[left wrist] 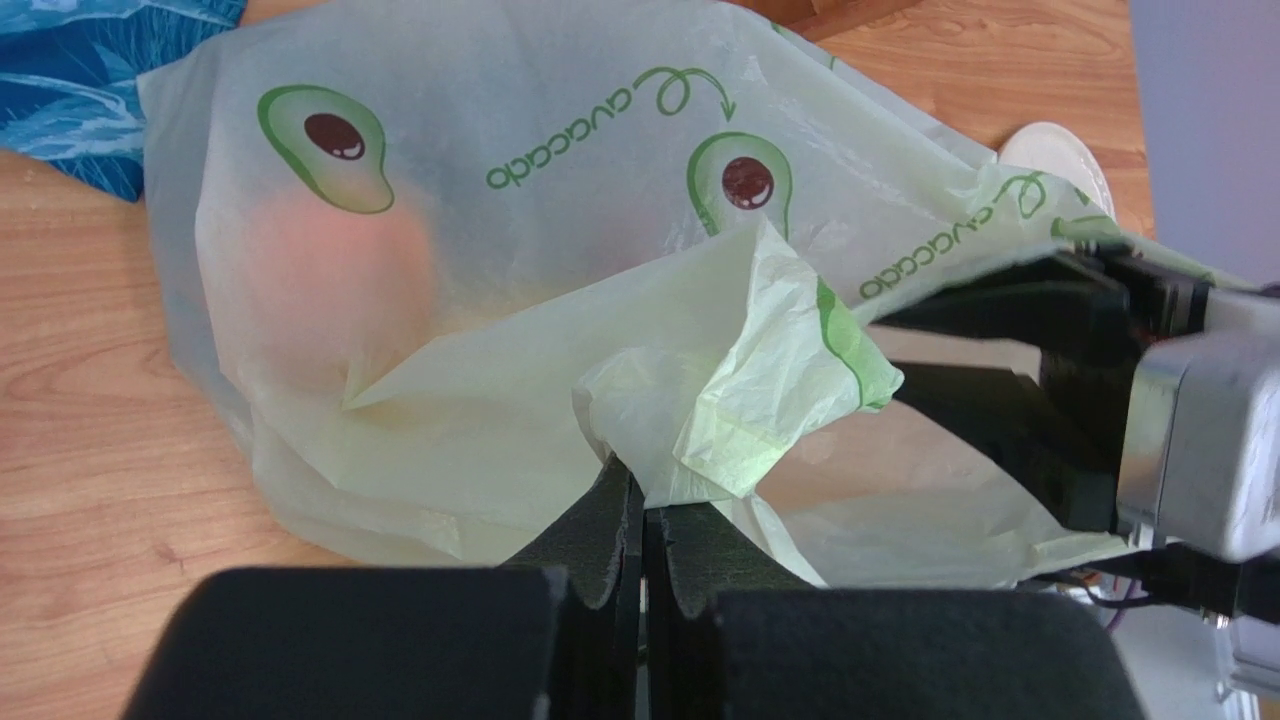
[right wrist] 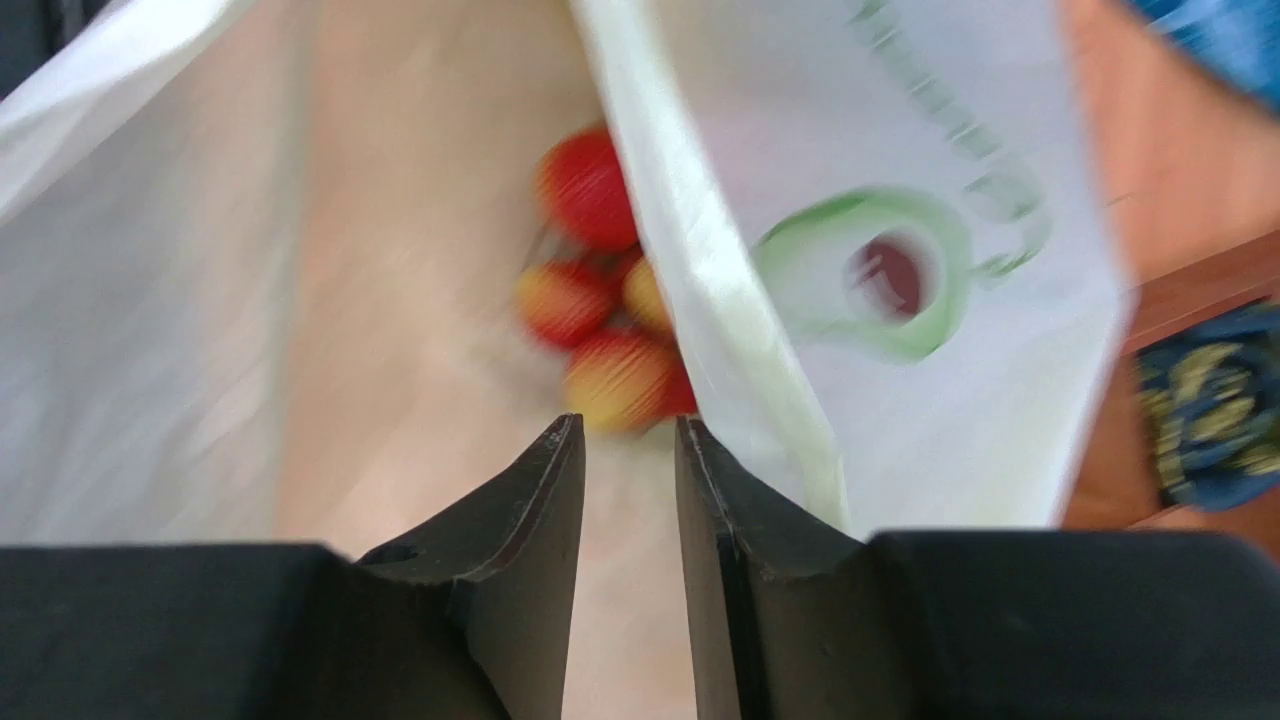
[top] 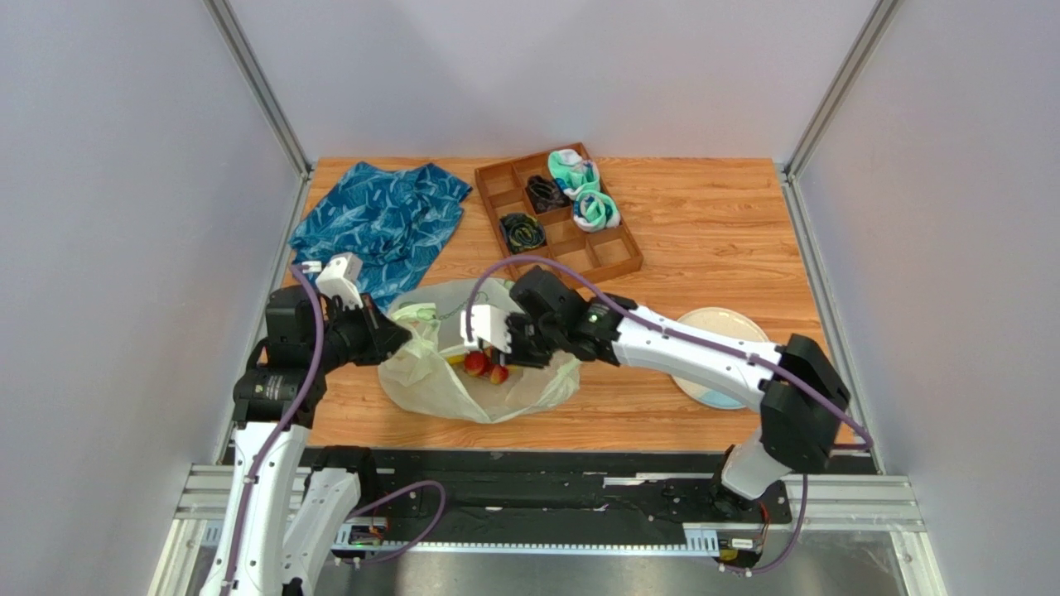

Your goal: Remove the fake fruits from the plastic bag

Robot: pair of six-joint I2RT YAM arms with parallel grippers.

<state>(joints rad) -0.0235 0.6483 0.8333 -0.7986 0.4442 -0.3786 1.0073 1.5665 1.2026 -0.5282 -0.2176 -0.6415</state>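
Observation:
The plastic bag (top: pixel 436 379) lies at the table's near middle, pale and crinkly with green avocado prints, its mouth facing right. My left gripper (top: pixel 404 335) is shut on a bunched fold of the bag's rim (left wrist: pixel 706 405); its tips show in the left wrist view (left wrist: pixel 643 488). My right gripper (top: pixel 500 352) reaches into the mouth. Its jaws (right wrist: pixel 628 428) are slightly open and empty, the tips just short of a red and yellow grape bunch (right wrist: pixel 601 315) lying on the bag's inside, also seen from above (top: pixel 483 365). A yellow fruit also shows in the mouth.
A blue patterned cloth (top: pixel 380 224) lies at the back left. A wooden divided tray (top: pixel 504 184) with rolled socks (top: pixel 585 193) and black cords (top: pixel 523 231) stands at the back middle. A pale plate (top: pixel 728 325) sits under my right arm.

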